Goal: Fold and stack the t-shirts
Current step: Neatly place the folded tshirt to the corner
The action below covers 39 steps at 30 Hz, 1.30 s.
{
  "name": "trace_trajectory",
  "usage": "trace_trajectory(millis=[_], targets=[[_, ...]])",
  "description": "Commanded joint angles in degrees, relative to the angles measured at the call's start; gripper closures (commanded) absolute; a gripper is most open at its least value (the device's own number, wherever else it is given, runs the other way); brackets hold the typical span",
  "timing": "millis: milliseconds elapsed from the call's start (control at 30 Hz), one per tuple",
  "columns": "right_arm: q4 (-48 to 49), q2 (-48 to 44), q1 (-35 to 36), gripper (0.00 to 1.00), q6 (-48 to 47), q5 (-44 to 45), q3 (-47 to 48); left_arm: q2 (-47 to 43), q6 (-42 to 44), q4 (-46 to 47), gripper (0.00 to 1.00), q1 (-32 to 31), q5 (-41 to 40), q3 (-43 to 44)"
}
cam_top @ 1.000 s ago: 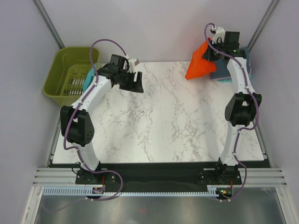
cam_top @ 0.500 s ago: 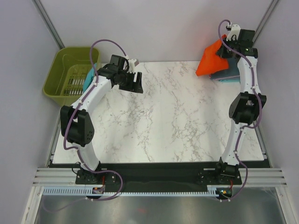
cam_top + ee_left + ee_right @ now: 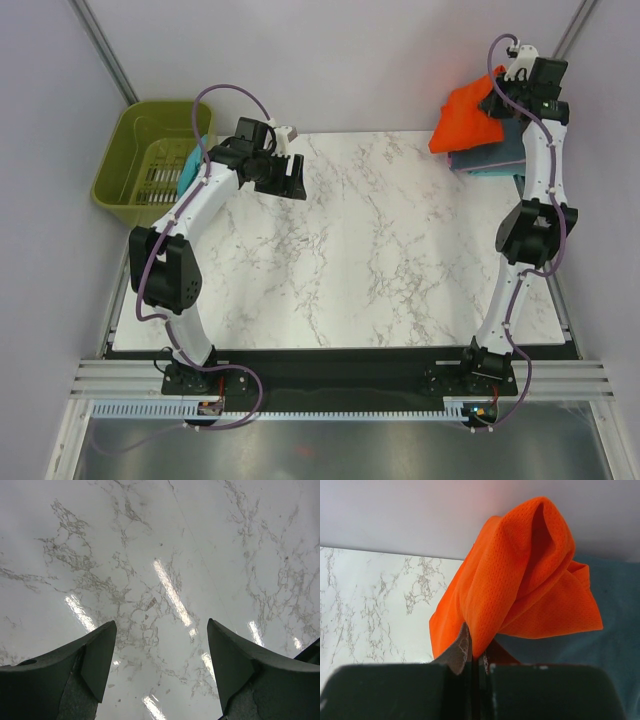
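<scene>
An orange-red t-shirt (image 3: 466,117) hangs bunched in the air at the table's far right corner, and my right gripper (image 3: 497,100) is shut on a fold of it. In the right wrist view the same t-shirt (image 3: 520,585) droops from the right gripper (image 3: 476,652), whose jaws pinch the cloth. Under it lies a stack of folded t-shirts, a dark slate-blue one (image 3: 492,153) on a teal one (image 3: 490,171); the slate-blue cloth (image 3: 615,680) fills the right of the wrist view. My left gripper (image 3: 294,176) hovers open over bare marble at the far left, nothing between its fingers (image 3: 95,655).
An olive-green plastic basket (image 3: 150,160) stands off the table's far left corner, with a bit of teal cloth (image 3: 186,168) at its right side. The marble tabletop (image 3: 350,260) ends near the back wall. Metal frame posts rise at both back corners.
My right gripper has carried the orange-red t-shirt up and to the right, from over the table's inner edge to above the folded stack. The left arm has not moved.
</scene>
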Motion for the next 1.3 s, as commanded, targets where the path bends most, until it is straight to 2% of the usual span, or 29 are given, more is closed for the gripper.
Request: trace_trajectory(millis=[0, 333, 533, 800, 1000, 1267], targets=[[2.74, -0.12, -0.89, 1.00, 1.09, -0.89, 2.10, -0.05, 1.54, 1.04, 0.19, -0.19, -0.37, 0.91], [3.26, 3.39, -2.48, 1.00, -1.55, 4.90, 3.24, -0.84, 2.15, 0.95, 0.18, -0.63, -1.42, -0.84], [7.12, 7.60, -2.48, 1.00, -1.38, 10.53, 6.06, -1.81, 2.33, 0.87, 0.18, -0.72, -2.48, -3.04], [11.96, 8.67, -2.65, 1.00, -2.96, 18.17, 6.67, -1.28, 4.26, 0.69, 0.18, -1.42, -4.23, -3.13], [16.45, 8.23, -3.36, 1.00, -3.22, 20.82, 6.68, -0.32, 4.52, 0.78, 0.17, -2.30, -4.85, -2.43], [16.89, 7.61, -3.79, 1.00, -3.75, 21.61, 4.57, 0.48, 4.53, 0.78, 0.17, -3.36, -5.20, -1.73]])
